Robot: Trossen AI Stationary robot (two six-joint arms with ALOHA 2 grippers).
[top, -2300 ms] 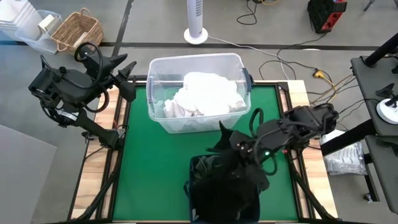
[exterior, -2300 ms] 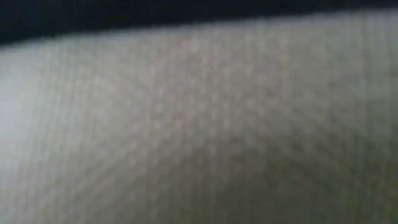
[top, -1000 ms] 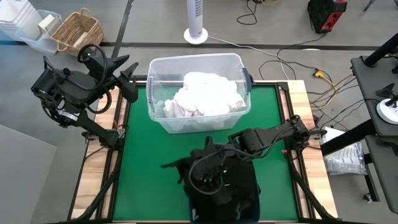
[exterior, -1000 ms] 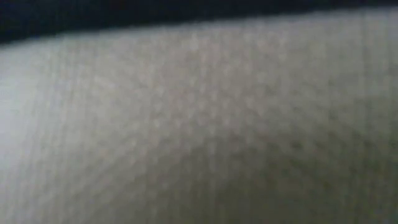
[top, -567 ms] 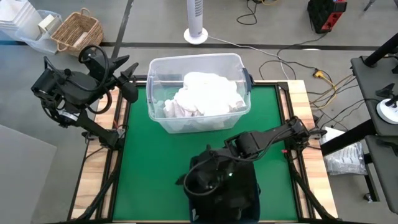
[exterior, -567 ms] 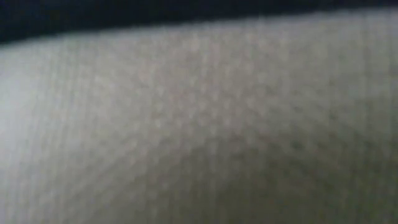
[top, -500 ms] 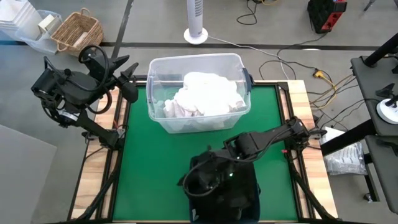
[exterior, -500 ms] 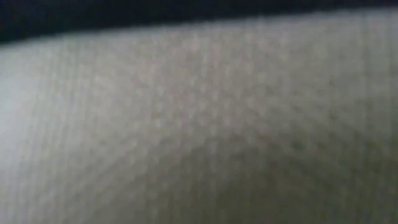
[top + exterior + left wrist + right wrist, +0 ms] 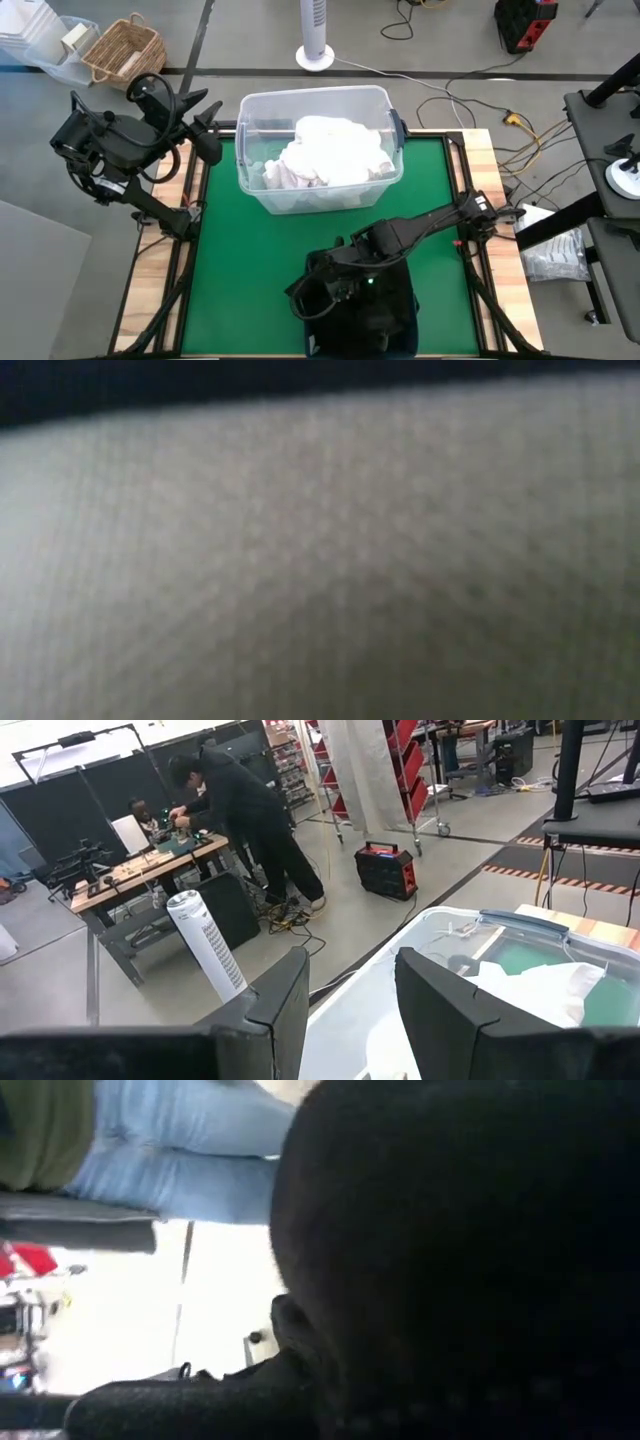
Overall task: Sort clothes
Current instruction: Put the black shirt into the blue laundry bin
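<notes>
While the white clothes [image 9: 335, 150] lie heaped in the clear tub [image 9: 254, 115] at the far middle of the green table [image 9: 245, 255], the dark clothes [image 9: 370, 315] fill the dark bin [image 9: 315, 335] at the near edge. Right gripper [image 9: 318, 292]: reaching down over the bin's left part, fingers shut; its wrist view is half covered by a dark shape [image 9: 460, 1250], so the grip is probably on a dark garment, though the pinch itself cannot be seen. Left gripper [image 9: 208, 130]: parked off the table's far left corner, beside the tub, fingers apart and holding nothing, as the left wrist view shows [image 9: 350, 995]. Low view: blocked by pale blurred fabric [image 9: 320, 560]; nothing else to tell there. Room beyond: a person [image 9: 240, 810] bent over a workbench, a white tower fan [image 9: 205, 945]. Step in hand, as judged: a dark piece being delivered into the bin. Next move calls for parting the right fingers low over the bin so the cloth falls inside and not across the rim, then lifting clear without dragging cloth out.
</notes>
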